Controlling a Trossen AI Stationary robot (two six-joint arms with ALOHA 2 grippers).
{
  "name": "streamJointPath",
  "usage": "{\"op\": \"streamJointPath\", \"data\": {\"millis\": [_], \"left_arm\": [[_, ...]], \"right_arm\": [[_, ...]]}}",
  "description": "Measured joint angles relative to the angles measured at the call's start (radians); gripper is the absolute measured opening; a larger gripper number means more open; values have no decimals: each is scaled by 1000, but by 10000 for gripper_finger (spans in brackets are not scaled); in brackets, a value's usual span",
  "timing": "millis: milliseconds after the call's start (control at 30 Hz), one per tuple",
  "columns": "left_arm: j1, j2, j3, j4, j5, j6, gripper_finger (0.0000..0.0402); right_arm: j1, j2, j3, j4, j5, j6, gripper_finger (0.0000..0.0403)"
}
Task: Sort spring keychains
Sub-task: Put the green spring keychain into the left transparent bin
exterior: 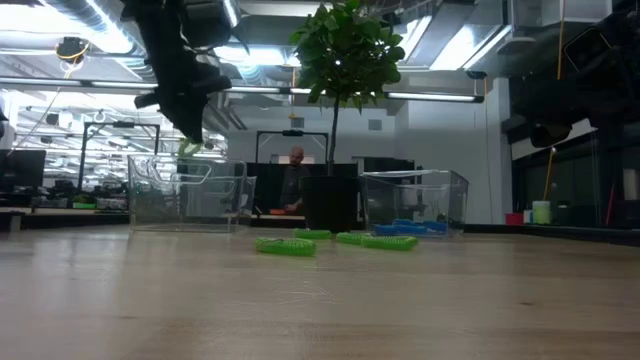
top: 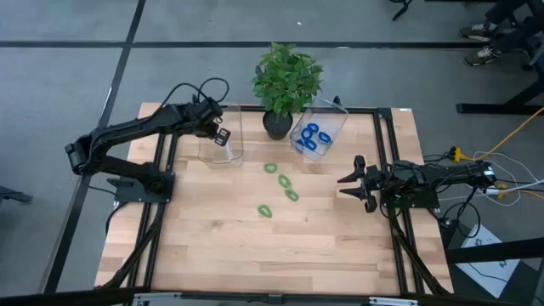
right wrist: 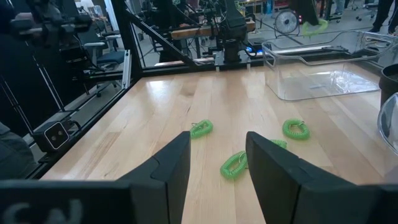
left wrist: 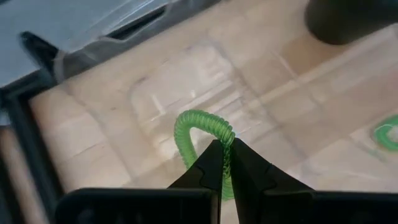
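My left gripper [top: 219, 136] hangs over the left clear bin [top: 221, 146], shut on a light green spring keychain [left wrist: 198, 127]. That keychain also shows below the fingers in the low view [exterior: 190, 148]. Several more green keychains [top: 284, 181] lie flat on the wooden table between the bins. Several blue keychains [top: 314, 138] lie inside the right clear bin [top: 333, 119]. My right gripper [top: 353, 183] waits at the table's right side, level and open, with nothing between its fingers [right wrist: 168, 168]. My left gripper pinches the green keychain's coil on one side of the loop [left wrist: 226, 142] between its two fingertips. The fingers slant down from above. The loop sticks out past the fingertips, lifted clear above the bin's open top.
A potted plant [top: 285, 85] stands at the far edge between the two bins. Black frame rails [top: 161, 170] run along the table's left and right sides. Bare wood stretches toward the near edge [top: 272, 255]. A person shows far behind the table [exterior: 296, 160].
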Motion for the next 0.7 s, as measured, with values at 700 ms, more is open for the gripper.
{"op": "streamJointPath", "data": {"millis": [700], "left_arm": [[0, 0, -18, 113, -80, -145, 86]], "right_arm": [[0, 0, 0, 0, 0, 0, 154]]}}
